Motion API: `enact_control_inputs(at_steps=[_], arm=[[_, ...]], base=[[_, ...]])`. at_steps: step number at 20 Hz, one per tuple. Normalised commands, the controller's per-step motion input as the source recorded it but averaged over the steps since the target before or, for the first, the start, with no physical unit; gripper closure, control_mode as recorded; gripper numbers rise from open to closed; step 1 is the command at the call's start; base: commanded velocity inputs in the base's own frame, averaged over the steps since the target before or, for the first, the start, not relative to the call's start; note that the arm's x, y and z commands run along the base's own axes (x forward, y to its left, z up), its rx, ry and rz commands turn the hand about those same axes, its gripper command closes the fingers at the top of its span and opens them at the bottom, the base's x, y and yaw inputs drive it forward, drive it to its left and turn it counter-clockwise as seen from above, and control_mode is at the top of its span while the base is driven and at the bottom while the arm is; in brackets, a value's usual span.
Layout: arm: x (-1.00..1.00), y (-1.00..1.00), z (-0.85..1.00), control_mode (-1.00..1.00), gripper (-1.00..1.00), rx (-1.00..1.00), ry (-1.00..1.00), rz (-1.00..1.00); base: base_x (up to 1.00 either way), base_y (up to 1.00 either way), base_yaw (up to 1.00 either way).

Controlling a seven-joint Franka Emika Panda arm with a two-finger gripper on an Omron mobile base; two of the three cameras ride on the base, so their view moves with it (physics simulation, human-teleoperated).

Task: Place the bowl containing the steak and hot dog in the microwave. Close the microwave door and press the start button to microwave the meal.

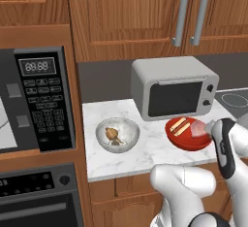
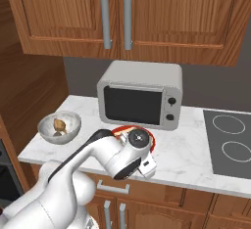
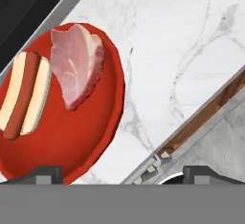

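The red bowl sits on the marble counter in front of a silver appliance. It holds the pink steak and the hot dog. My gripper hangs open just above the counter, its left fingertip over the bowl's near rim and its right fingertip past the counter edge. In the left base view the bowl lies right beside my hand. The black microwave is built in at the far left, its white cavity showing; its door is out of view.
A pale grey bowl with a brown lump stands left of the red bowl. The silver boxy appliance is close behind it. A cooktop lies to the right, wooden cabinets hang overhead, and an oven sits below the microwave.
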Motion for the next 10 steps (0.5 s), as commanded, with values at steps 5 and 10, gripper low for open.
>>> enact_control_inputs(at_steps=[5, 10], arm=[[0.40, 0.01, -0.28, -1.00, -1.00, 0.07, 0.00, 0.00], [0.41, 0.00, -0.22, -1.00, -1.00, 0.08, 0.00, 0.00]], base=[[0.00, 0.00, 0.00], [0.00, 0.00, 0.00]])
